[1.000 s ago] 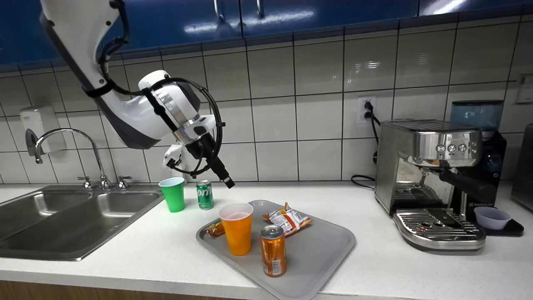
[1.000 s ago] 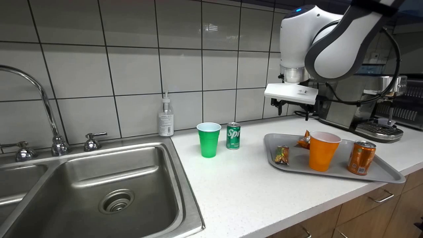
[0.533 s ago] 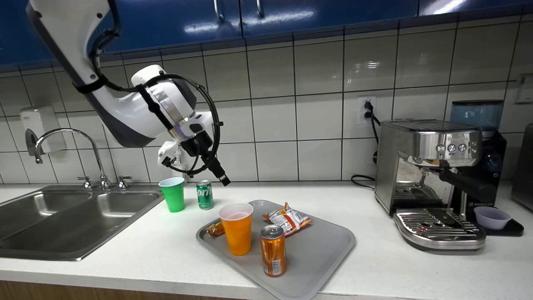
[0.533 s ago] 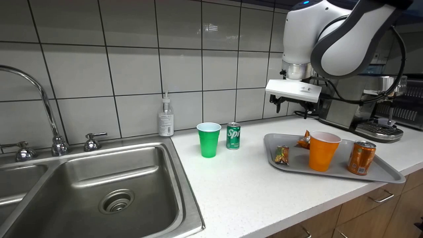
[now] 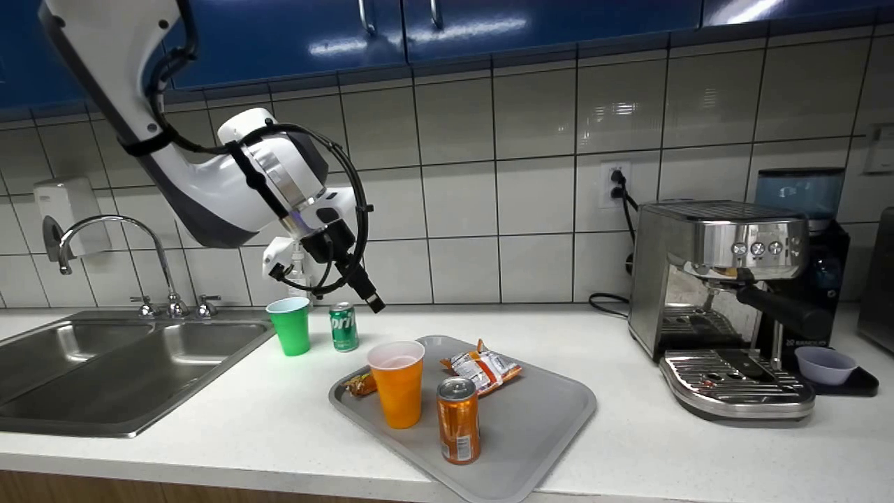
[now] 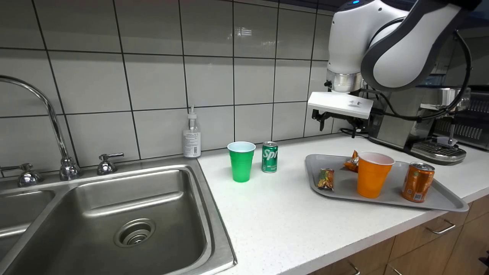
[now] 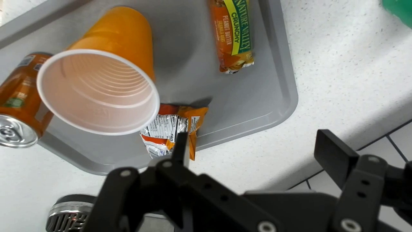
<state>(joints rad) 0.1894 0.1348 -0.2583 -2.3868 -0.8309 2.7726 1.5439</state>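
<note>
My gripper (image 7: 256, 149) hangs above the counter with its fingers wide apart and nothing between them. In an exterior view the gripper (image 5: 376, 304) shows up and right of the green soda can (image 5: 343, 326). On the grey tray (image 5: 538, 433) stand an orange cup (image 5: 397, 391) and an orange can (image 5: 459, 426), both upright. A snack bag (image 7: 164, 129) lies on the tray, partly covered in the wrist view by the cup and one finger. A granola bar (image 7: 233, 35) lies near the tray's edge. The green cup (image 6: 241, 162) is upright beside the green can.
A steel sink (image 6: 214, 229) with a faucet (image 6: 53, 126) lies beside the counter. A soap bottle (image 6: 191, 137) stands by the tiled wall. The espresso machine (image 5: 719, 258) and a small bowl (image 5: 825, 366) are past the tray. Blue cabinets (image 5: 545, 35) hang overhead.
The arm has shifted a little left and up in an exterior view, slowing over the last half second. The gripper has stayed open, and the objects on tray and counter have not moved.
</note>
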